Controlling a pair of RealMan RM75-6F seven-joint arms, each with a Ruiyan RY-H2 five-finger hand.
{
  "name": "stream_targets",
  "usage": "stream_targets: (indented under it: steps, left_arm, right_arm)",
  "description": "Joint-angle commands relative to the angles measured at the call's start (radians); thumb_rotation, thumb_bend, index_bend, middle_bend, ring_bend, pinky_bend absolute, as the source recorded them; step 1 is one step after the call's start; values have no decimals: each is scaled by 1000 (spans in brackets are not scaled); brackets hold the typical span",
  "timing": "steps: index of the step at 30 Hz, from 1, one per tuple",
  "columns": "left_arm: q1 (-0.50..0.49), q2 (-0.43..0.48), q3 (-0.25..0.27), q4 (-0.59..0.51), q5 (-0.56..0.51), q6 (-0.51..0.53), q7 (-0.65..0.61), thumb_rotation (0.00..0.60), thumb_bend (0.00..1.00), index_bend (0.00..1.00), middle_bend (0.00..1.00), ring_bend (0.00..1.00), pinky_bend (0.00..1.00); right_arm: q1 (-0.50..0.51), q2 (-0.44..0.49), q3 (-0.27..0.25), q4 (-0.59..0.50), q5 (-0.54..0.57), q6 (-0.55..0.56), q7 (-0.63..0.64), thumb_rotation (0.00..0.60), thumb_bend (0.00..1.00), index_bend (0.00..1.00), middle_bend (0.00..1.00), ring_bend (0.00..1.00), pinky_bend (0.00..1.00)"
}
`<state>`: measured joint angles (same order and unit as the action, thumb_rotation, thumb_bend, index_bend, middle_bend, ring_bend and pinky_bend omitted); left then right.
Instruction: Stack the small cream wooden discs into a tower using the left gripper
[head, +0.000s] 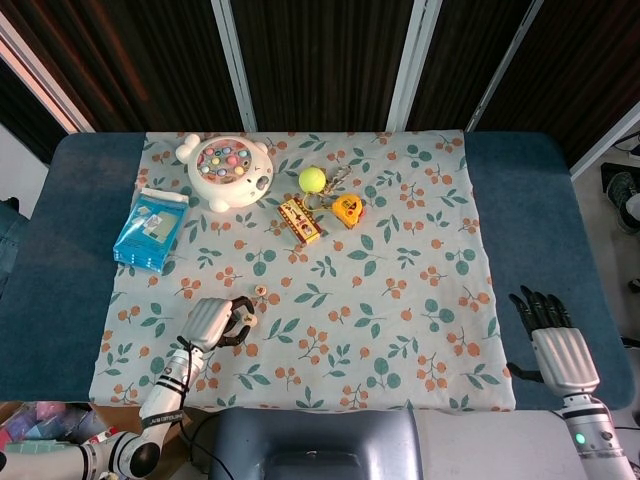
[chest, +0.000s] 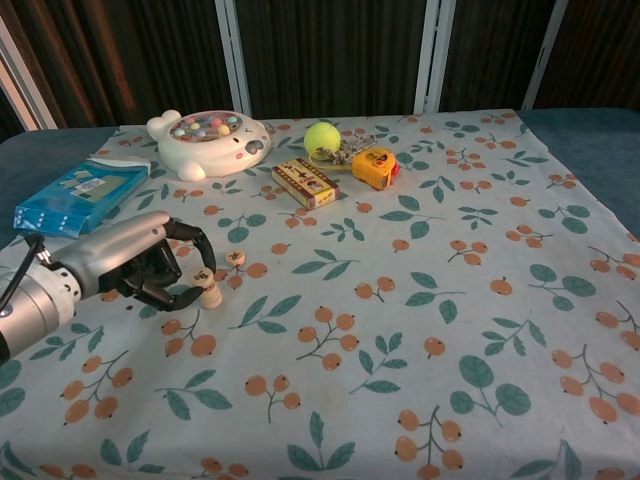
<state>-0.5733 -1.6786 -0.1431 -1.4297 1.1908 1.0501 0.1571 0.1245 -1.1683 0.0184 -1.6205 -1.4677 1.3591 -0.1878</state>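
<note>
While the floral cloth covers the blue worktop, we see our left hand low at seven o'clock, fingers curled around a cream disc held at the top of a short stack. A single disc lies just beside it toward one o'clock. Our right hand rests at four o'clock off the cloth, fingers released and holding nothing. The fishing toy sits at eleven and the blue packet at nine.
</note>
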Motion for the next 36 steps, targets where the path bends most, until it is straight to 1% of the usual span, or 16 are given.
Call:
stream_targets:
  steps: [1,14,26,29,31,36]
  left_arm:
    - [-1,-3,-2,4,-1,-3,-2,600,410,446,1000,1000,1000]
    - [-8,-15,-10,27,-8,-16,-8,600,409,433,1000,1000,1000]
    - [-3,-9,3,18,12,-9,-6,600,409,394,1000,1000,1000]
    - [-5,-5,-8,13,15,-5,-19,600,406,393,1000,1000,1000]
    - [-5,0,-25,9,19,8,-36,600,406,393,1000,1000,1000]
    - [-10,19,-95,3,4,36,-99,600,407,393,1000,1000,1000]
  right_arm:
    - [1,-1,0,0,1,-1,-2,600,115,0,0,0,0]
    - [0,2,1,-2,3,0,0,600,115,0,0,0,0]
    - [1,5,-2,-4,0,-3,4,600,115,0,0,0,0]
    - [1,6,-3,-5,0,-6,5,600,115,0,0,0,0]
    - [2,6,-4,-5,0,-7,6,600,115,0,0,0,0]
    - [0,10,-3,-6,0,-4,13,600,115,0,0,0,0]
